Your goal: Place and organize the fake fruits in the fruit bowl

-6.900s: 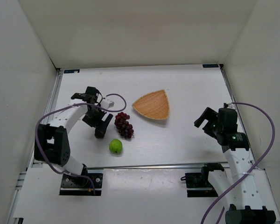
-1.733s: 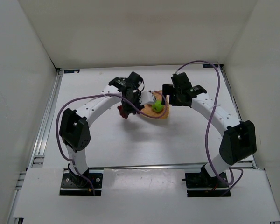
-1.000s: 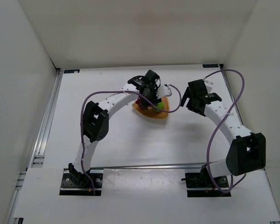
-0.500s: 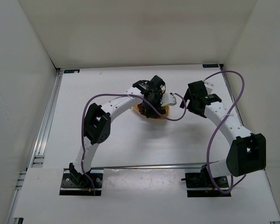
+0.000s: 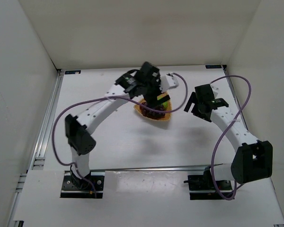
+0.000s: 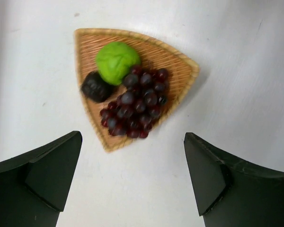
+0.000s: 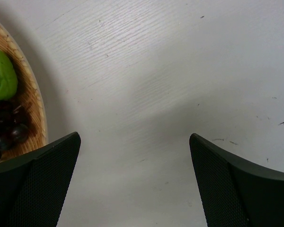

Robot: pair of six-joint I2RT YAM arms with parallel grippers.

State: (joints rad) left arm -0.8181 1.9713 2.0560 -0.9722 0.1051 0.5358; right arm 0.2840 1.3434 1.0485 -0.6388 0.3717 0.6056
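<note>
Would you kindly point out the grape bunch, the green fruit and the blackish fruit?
grape bunch [image 6: 138, 106], left wrist view, middle of the cluster
green fruit [image 6: 116, 61], left wrist view, its top centre
blackish fruit [image 6: 95, 86], left wrist view, its centre

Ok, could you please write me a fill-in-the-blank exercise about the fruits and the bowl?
1. The fruit bowl holds ____ fruits.
2. The green fruit and the blackish fruit lie beside a dark red bunch of ____.
3. The ____ arm's fingers hang open above the bowl.
Missing words: three; grapes; left.
</note>
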